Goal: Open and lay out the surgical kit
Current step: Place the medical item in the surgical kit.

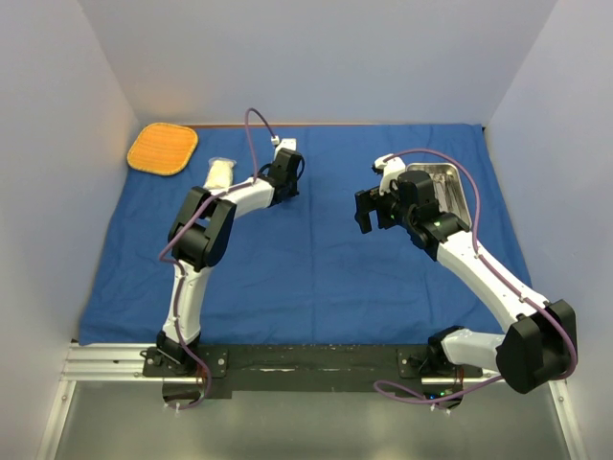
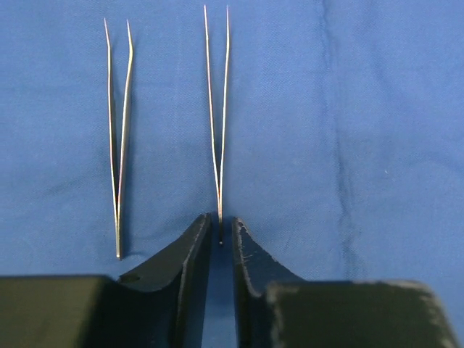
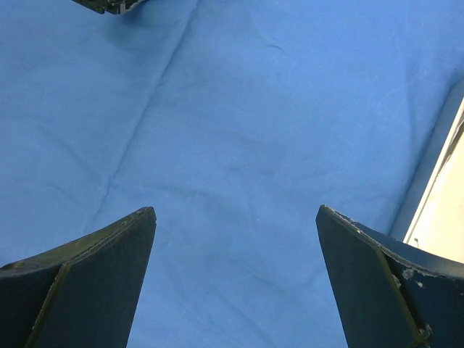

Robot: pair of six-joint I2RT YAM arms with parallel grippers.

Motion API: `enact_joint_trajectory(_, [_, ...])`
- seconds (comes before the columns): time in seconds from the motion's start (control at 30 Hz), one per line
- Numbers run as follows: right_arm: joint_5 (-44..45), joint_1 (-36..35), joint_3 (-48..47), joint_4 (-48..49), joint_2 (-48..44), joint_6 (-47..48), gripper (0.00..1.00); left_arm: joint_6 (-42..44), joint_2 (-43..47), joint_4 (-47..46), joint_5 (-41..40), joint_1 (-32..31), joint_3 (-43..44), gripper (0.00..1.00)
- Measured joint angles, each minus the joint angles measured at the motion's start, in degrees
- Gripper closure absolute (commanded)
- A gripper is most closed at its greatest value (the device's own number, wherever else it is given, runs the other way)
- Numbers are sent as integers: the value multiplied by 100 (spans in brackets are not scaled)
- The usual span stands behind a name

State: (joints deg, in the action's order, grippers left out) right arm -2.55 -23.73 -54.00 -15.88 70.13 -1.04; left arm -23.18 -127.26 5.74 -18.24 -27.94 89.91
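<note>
The blue cloth wrap (image 1: 306, 259) lies spread flat over the table. Two slim metal forceps lie side by side on it in the left wrist view, one at the left (image 2: 119, 138) and one in the middle (image 2: 220, 123). My left gripper (image 2: 220, 230) is low over the cloth, its jaws a narrow gap apart. The joined end of the middle forceps sits in that gap without touching either finger. My right gripper (image 3: 235, 217) is wide open and empty above bare cloth. The steel tray (image 1: 455, 187) lies behind the right arm. The white gauze pack (image 1: 218, 172) lies at the far left. No scissors show.
An orange rounded-square mat (image 1: 163, 149) lies at the far left corner, partly off the cloth. White walls close in the left, back and right sides. The steel tray's edge shows at the right of the right wrist view.
</note>
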Motion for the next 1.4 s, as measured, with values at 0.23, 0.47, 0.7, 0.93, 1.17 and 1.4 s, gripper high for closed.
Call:
enact_joint_trajectory(0.23, [0,0,0,-2,2,0,2,26,0,24,-7,0,0,88])
enact_joint_trajectory(0.47, [-4,0,0,-2,2,0,2,31,9,55,-13,0,0,89])
enact_joint_trajectory(0.7, [-4,0,0,-2,2,0,2,31,26,105,-13,-2,0,82])
enact_joint_trajectory(0.93, [24,0,-2,-7,9,0,1,90,46,166,-22,-28,0,57])
enact_joint_trajectory(1.17, [667,232,-393,-293,389,-376,1,334,302,546,-48,-37,-9,23])
enact_joint_trajectory(1.4, [1403,1327,-1134,-538,1134,-1298,4,752,1646,813,-208,-42,-275,0])
